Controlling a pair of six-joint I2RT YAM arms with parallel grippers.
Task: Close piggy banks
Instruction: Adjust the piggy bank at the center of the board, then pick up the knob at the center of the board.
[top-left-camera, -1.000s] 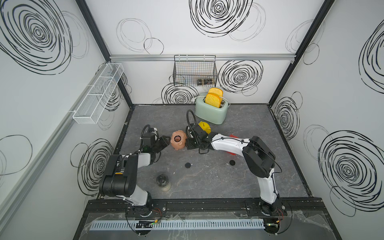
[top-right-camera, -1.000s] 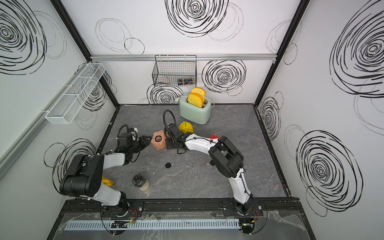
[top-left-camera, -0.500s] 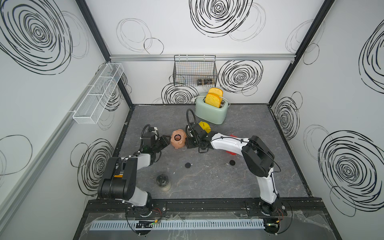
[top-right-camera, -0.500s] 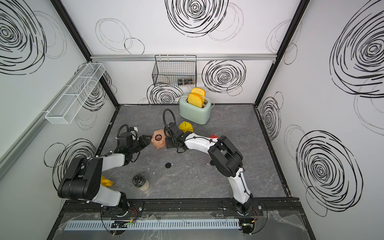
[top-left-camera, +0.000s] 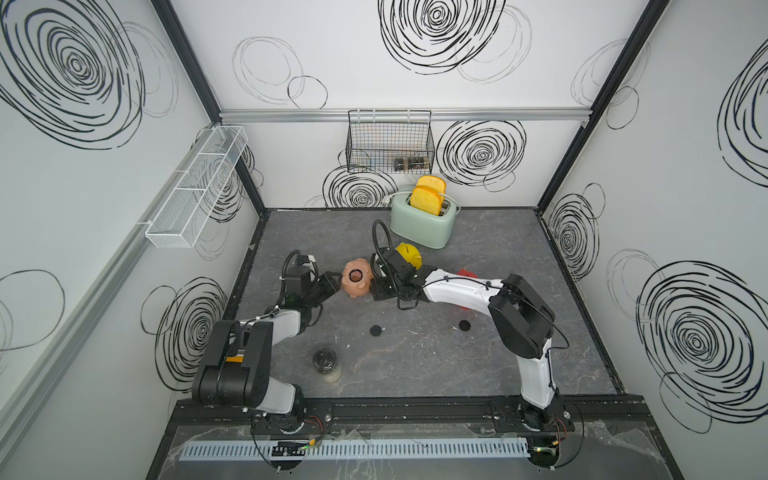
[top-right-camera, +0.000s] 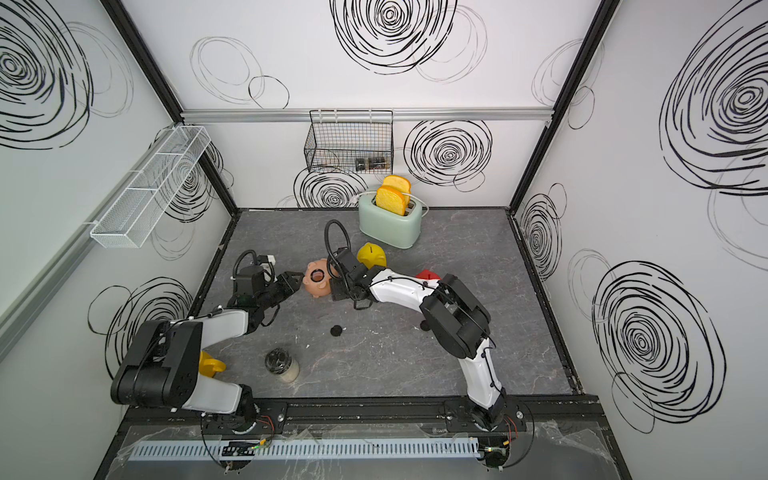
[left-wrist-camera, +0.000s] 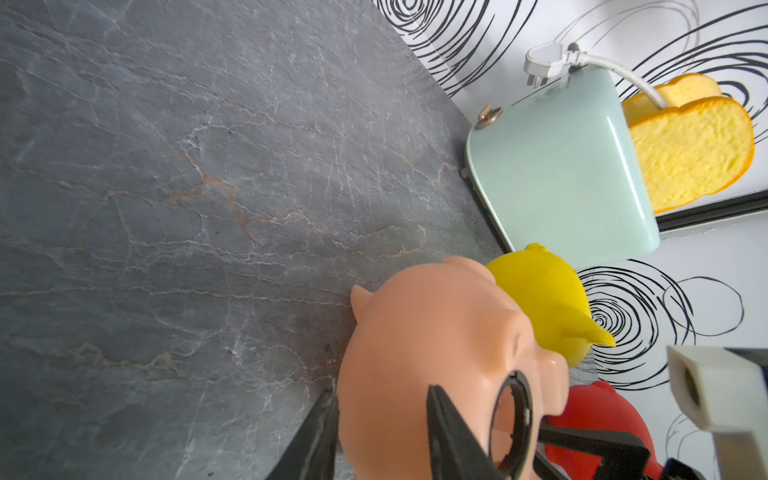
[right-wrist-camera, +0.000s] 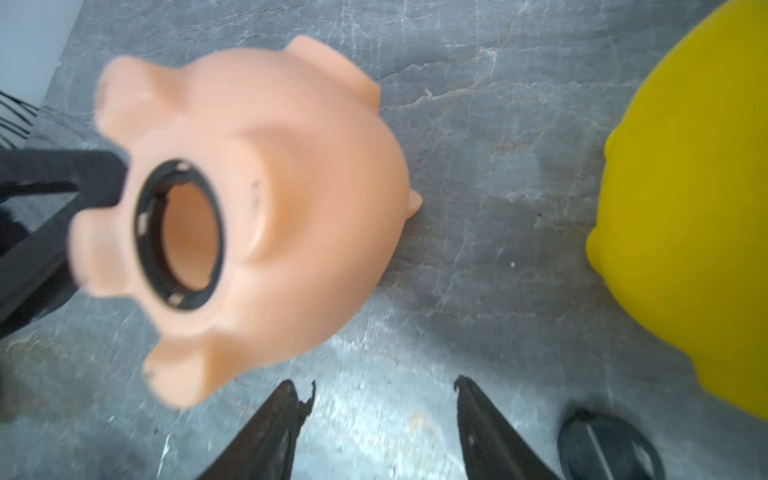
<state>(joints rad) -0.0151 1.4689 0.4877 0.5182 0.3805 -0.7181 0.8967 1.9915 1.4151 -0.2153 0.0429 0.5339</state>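
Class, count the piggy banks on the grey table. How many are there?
3. The pink piggy bank is mid-table, belly hole uncovered; the yellow piggy bank stands near the toaster; the red piggy bank is partly hidden behind the right arm.

Toast for two: a mint-green toaster (top-left-camera: 419, 230) holding two slices of toast (top-left-camera: 426, 201) stands at the back of a grey marbled counter (top-left-camera: 498, 257), its white plug (left-wrist-camera: 544, 62) resting on top. A black wire basket (top-left-camera: 388, 141) with small dark jars (top-left-camera: 409, 164) hangs on the wall just above the toaster. Well in front of the toaster stands a dark-lidded glass jar (top-left-camera: 326, 363), with a partly hidden yellow mug (top-right-camera: 212, 365) to its left. A white mesh shelf (top-left-camera: 195, 187) lines the side wall.
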